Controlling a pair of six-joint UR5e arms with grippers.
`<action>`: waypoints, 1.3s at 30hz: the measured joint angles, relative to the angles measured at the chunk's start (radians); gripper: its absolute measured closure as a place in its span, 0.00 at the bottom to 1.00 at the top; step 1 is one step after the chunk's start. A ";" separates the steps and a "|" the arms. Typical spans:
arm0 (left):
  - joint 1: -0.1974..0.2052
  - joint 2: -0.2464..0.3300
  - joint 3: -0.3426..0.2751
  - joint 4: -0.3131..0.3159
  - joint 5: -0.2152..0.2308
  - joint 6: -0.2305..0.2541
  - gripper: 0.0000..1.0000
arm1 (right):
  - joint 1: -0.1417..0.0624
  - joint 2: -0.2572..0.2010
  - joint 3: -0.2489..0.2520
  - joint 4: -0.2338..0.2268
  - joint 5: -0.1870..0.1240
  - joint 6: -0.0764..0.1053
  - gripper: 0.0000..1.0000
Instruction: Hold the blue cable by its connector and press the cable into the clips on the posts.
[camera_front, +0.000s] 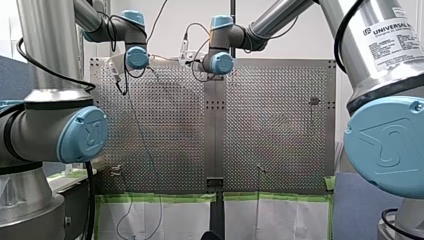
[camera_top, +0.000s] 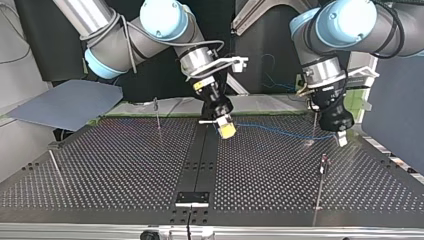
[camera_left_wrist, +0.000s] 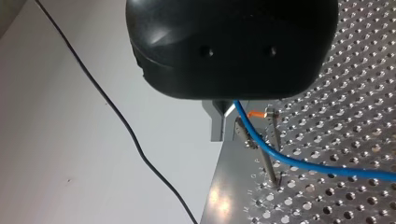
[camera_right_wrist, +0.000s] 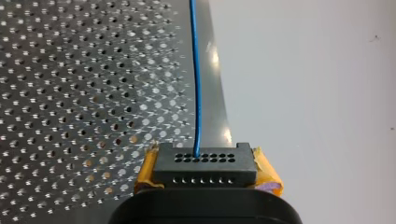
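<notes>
A perforated metal worktop (camera_top: 100, 165) fills the top view. Near its middle, my right tool (camera_top: 226, 130) pinches the black connector (camera_right_wrist: 205, 168) between yellow pads. The blue cable (camera_top: 280, 132) runs from it toward three o'clock to my left tool (camera_top: 341, 137), passing a post (camera_left_wrist: 270, 170). That tool grips the cable.

Robotics lab; perforated table (camera_top: 100, 170), my left arm (camera_top: 350, 20), my right arm (camera_top: 160, 20).
</notes>
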 joint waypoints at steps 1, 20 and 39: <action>0.004 -0.001 0.001 0.001 0.003 0.000 0.99 | -0.001 0.000 -0.003 0.002 0.000 0.000 1.00; 0.074 -0.052 0.028 0.025 0.100 -0.012 0.99 | -0.025 0.016 -0.011 0.013 0.015 0.016 1.00; 0.141 -0.084 0.045 0.044 0.185 -0.040 0.99 | -0.033 0.032 -0.013 0.007 0.015 0.013 1.00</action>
